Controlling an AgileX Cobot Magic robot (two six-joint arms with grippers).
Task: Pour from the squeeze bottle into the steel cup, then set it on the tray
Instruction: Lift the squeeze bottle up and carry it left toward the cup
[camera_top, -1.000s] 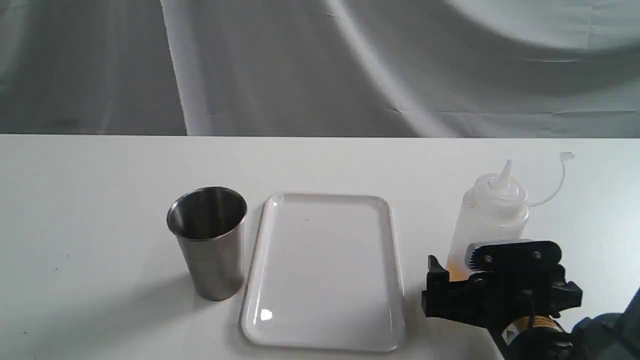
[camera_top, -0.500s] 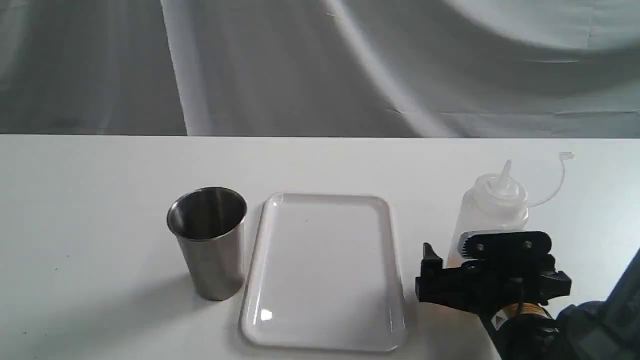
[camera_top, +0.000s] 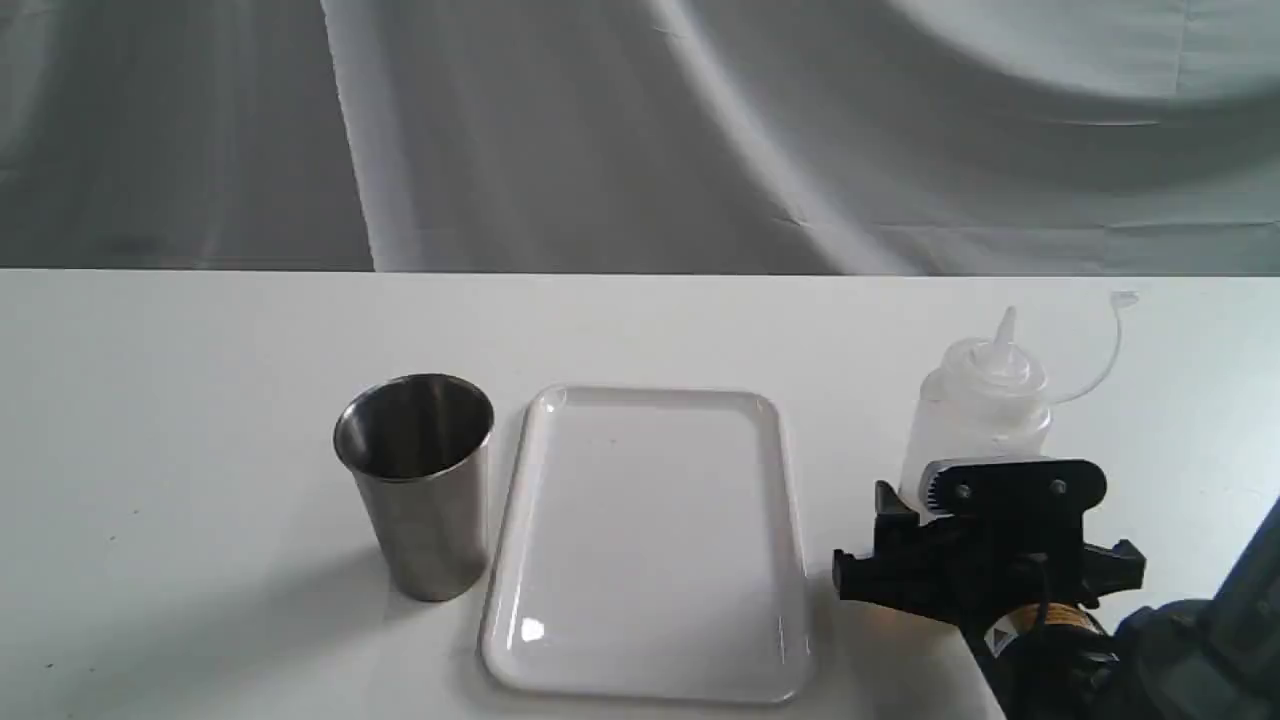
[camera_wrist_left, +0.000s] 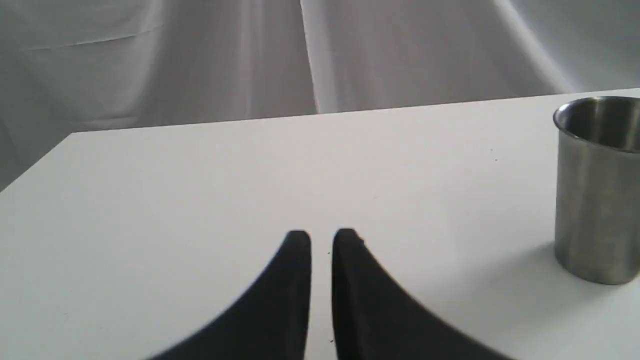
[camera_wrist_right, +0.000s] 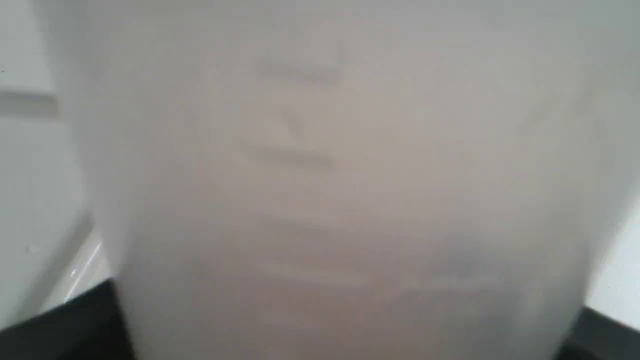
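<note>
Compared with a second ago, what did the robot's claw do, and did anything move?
The jaws of the right gripper closed in on the squeeze bottle and took hold of it. The bottle shifted slightly up and to the left in the exterior view. The steel cup and the tray stayed where they were.

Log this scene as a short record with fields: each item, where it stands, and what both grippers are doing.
squeeze bottle: upright, right of the tray, base hidden behind the gripper
steel cup: upright on the table, left of the tray, not touching it
tray: flat, nothing on it
right gripper: closed on the squeeze bottle's lower body
left gripper: shut, holding nothing, apart from the steel cup
pour: not yet begun
</note>
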